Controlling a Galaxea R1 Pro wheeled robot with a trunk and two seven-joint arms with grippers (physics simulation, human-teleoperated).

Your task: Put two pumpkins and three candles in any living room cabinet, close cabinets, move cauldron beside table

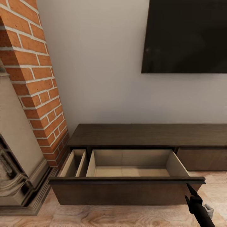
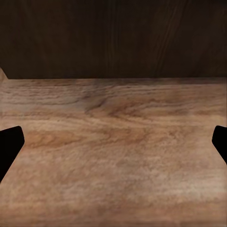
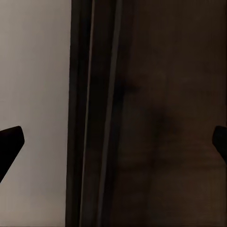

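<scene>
One right arm (image 1: 199, 206) reaches the cabinet (image 1: 126, 189) drawer.

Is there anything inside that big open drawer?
No, the pulled-out drawer of the cabinet shows only its bare pale bottom and walls.

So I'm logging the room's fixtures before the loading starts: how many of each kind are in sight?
Cabinet: 1
Open drawer: 1
Drawer compartments: 2, both bare inside
Wall TV: 1
Brick fireplace: 1
Right gripper: 1
Total: 7
</scene>
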